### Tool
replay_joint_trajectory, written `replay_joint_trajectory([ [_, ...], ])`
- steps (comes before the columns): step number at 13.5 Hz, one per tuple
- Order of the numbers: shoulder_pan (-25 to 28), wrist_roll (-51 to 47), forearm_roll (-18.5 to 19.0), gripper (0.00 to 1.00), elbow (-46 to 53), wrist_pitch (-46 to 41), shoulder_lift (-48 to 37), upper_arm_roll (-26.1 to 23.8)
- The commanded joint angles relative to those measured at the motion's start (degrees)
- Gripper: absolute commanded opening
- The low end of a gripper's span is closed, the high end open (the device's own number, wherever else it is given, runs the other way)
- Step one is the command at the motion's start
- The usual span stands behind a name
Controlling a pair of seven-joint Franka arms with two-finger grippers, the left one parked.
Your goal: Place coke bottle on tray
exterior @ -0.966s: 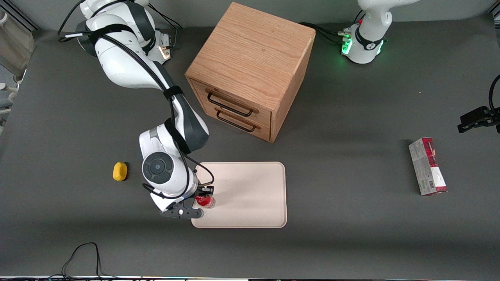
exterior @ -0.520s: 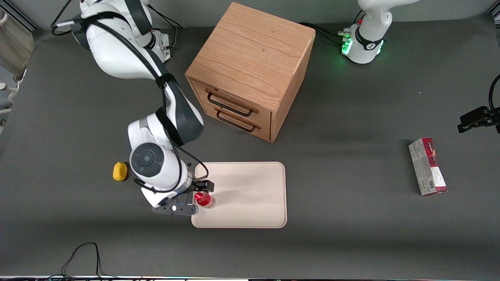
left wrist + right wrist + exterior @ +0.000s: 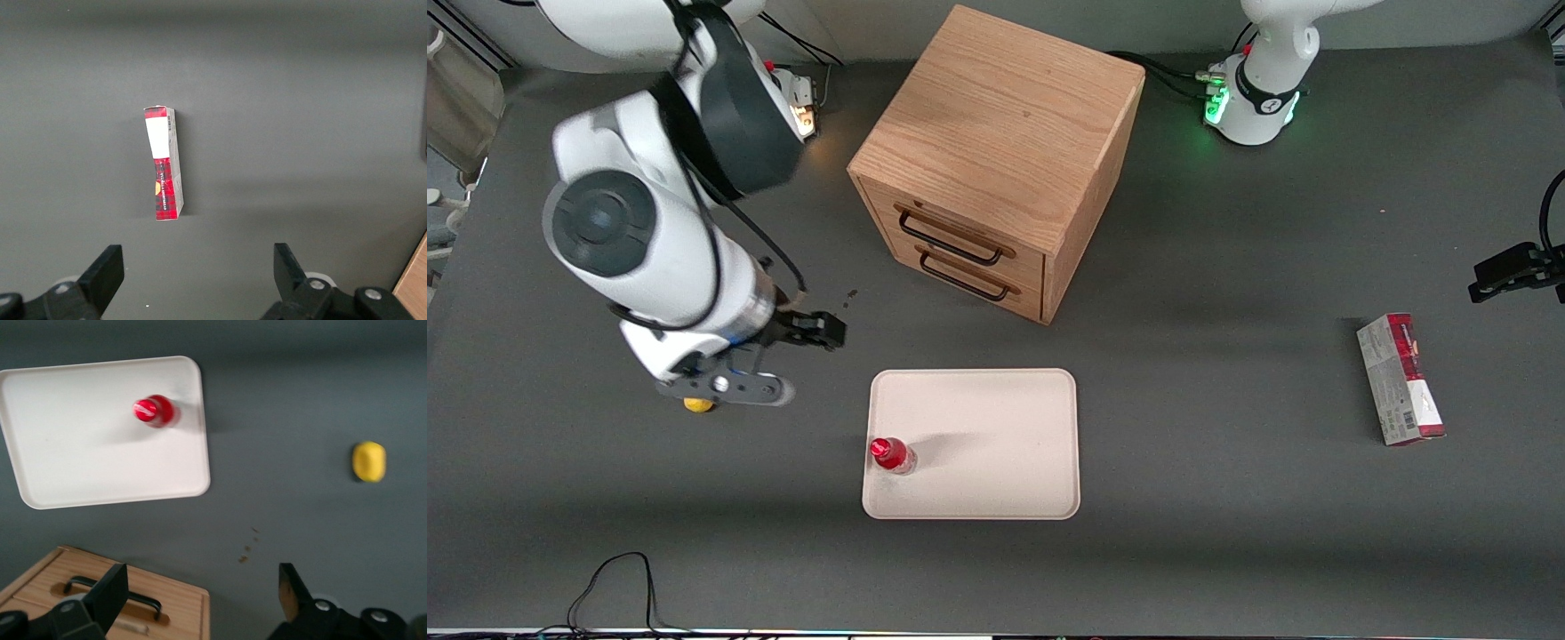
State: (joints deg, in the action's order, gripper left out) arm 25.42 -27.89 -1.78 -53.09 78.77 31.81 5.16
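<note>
One coke bottle (image 3: pixel 891 454) stands upright on the tray (image 3: pixel 996 444), near its edge, so the job looks done; the hand (image 3: pixel 783 360) hangs spread wide and empty above the worktop (image 3: pixel 1227 533).

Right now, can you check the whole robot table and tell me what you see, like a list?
Surface: dark grey table, a few crumbs.
Job's things: coke bottle upright on the tray, near its edge.
Clutter: wooden drawer cabinet, yellow object, red-and-grey carton.
Grippers: gripper raised above the table, beside the tray, open, empty.
Cables: black cable at the table's near edge.
Surroundings: beige cloth-like item and other things beyond the table's left edge.
</note>
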Motion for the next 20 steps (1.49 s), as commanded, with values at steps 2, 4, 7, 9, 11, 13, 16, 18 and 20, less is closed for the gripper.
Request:
replay_joint_trajectory([
  [2,-2.7,6.7,0.0,1.0,-12.4,0.2,-12.0,1.7],
  [4,-5.4,7.2,-0.1,1.0,-18.8,2.8,-17.4,1.7],
  [7,-9.9,11.7,0.5,1.0,-27.5,8.1,-24.0,1.7],
  [9,-13.7,14.2,0.5,1.0,-31.6,10.3,-27.0,1.7],
  [11,-16.4,18.8,0.6,1.0,-34.8,11.1,-29.3,1.7],
  [13,-19.7,24.7,0.5,1.0,-34.8,10.8,-29.2,1.7],
  [16,-20.3,29.1,0.0,1.0,-34.6,10.3,-28.7,4.7],
  [18,-20.1,28.1,0.2,1.0,-34.5,10.0,-29.0,4.8],
  [20,-20.0,24.6,0.3,1.0,-34.5,9.3,-29.0,4.7],
])
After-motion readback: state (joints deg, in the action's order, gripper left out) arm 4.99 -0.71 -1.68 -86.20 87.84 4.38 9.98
